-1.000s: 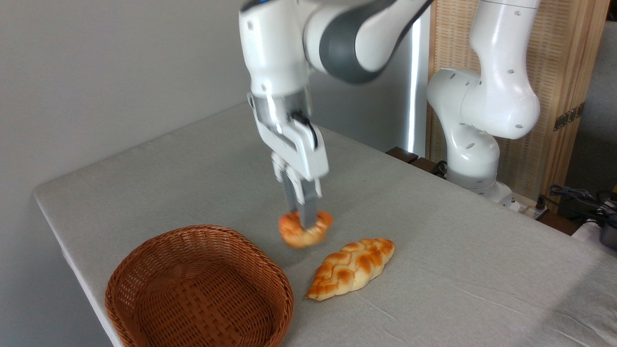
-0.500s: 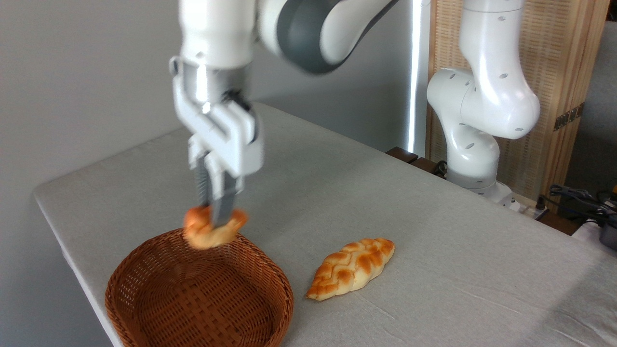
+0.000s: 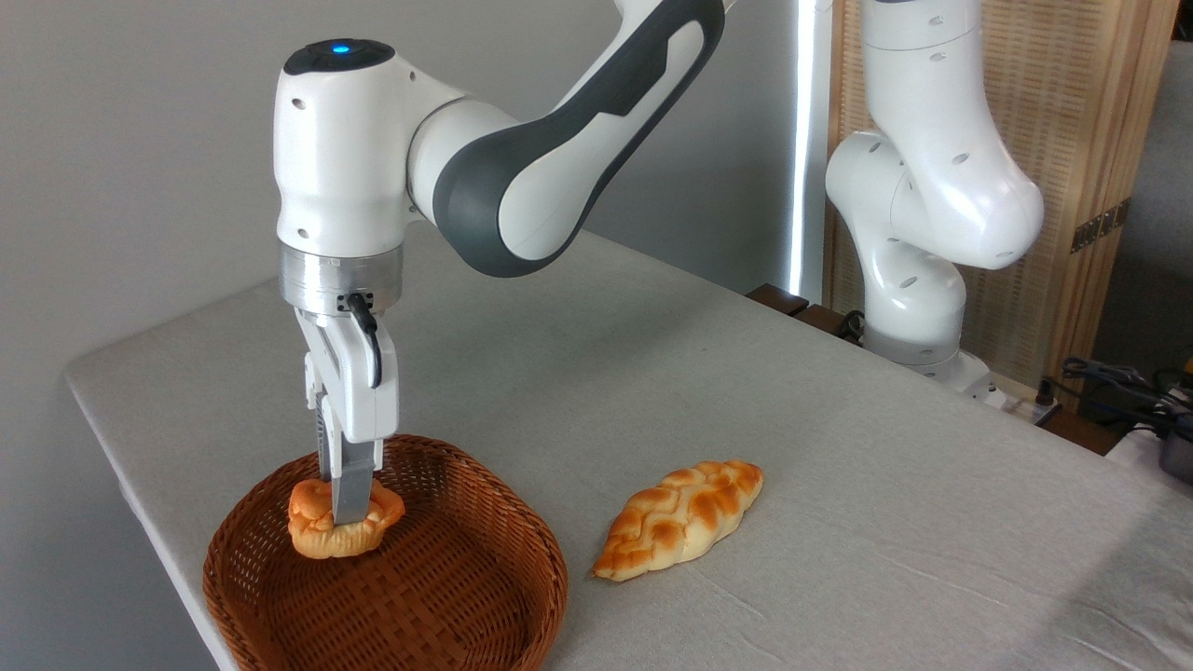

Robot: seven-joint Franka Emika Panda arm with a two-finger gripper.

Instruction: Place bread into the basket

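The bread [image 3: 322, 534], a small lumpy orange-golden bun, hangs inside the rim of the basket [image 3: 485, 596], over its left part. My gripper [image 3: 341, 513] points straight down and is shut on the bun, its fingers pressed into the bun's top. The basket is a shallow reddish-brown wicker oval near the table's front left corner. Whether the bun touches the basket floor I cannot tell.
A longer braided pale-golden loaf [image 3: 678, 518] lies on the grey tablecloth just right of the basket. The arm's white base [image 3: 918, 308] stands at the table's far right edge. A wooden slatted panel [image 3: 1072, 168] and cables [image 3: 1118, 382] sit behind it.
My gripper carried the bun leftward from beside the braided loaf, across the basket's far rim, then down into the left part of the basket.
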